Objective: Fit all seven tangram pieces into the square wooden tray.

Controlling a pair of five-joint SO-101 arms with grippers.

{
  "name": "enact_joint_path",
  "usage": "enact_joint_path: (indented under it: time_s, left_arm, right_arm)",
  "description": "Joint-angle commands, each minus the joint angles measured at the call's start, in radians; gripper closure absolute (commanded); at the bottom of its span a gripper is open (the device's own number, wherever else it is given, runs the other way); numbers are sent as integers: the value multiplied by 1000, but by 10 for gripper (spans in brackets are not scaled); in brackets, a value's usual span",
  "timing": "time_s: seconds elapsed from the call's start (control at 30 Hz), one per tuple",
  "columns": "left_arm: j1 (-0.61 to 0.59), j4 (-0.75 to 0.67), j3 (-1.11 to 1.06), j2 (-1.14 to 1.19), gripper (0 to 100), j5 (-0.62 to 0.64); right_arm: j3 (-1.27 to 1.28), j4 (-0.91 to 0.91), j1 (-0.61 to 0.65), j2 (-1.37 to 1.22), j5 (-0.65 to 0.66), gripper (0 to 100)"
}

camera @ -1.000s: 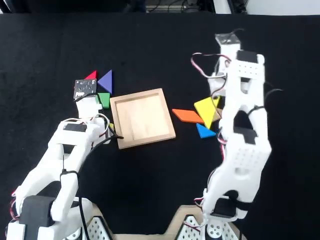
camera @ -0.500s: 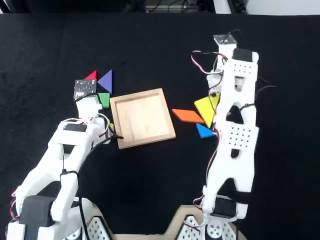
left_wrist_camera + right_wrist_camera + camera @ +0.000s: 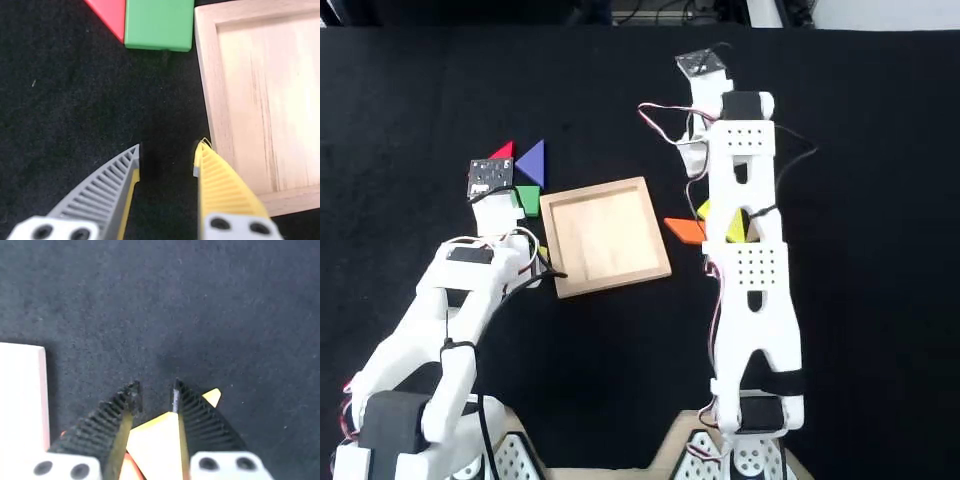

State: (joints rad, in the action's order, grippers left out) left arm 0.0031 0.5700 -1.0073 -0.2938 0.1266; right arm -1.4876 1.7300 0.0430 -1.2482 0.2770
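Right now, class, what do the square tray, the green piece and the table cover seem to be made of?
Square tray: pale unpainted wood with a matt finish; straight grain lines show on its floor and rim.
Green piece: probably painted wood, though plastic is possible; the even, smooth colour hides any grain.
Table cover: black cloth, likely felt; the surface is dull, finely speckled and fibrous.

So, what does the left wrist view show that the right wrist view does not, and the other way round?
Left wrist view, not the right: a green piece and a red piece next to the wooden tray, and the left gripper, open over the black table.
Right wrist view, not the left: a yellow piece lying under the right gripper, which is open.
Both: the black table and the wooden tray, although in the right wrist view it is just a pale corner, probably the tray.
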Motion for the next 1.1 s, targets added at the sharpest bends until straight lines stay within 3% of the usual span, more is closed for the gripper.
enact_joint_path:
  time_s: [0.0, 0.17, 0.3, 0.43, 0.57, 0.9, 1.07]
  left_arm:
    - [8, -12, 18, -5, 819, 0]
    - [8, -12, 18, -5, 819, 0]
    - [8, -12, 19, -5, 819, 0]
    - [8, -12, 19, -5, 819, 0]
    - [8, -12, 15, -5, 819, 0]
    - [8, -12, 13, -5, 819, 0]
    - [8, -12, 18, -5, 819, 0]
  right_arm:
    - [-38, 38, -15, 59, 17, 897]
    - [196, 38, -41, 226, 12, 896]
    - [552, 37, -34, 472, -95, 887]
    - [865, -25, 0, 691, -103, 786]
    - [1078, -164, -2, 753, -101, 737]
    - [1064, -282, -8, 654, -106, 734]
    - [977, -270, -6, 570, -249, 733]
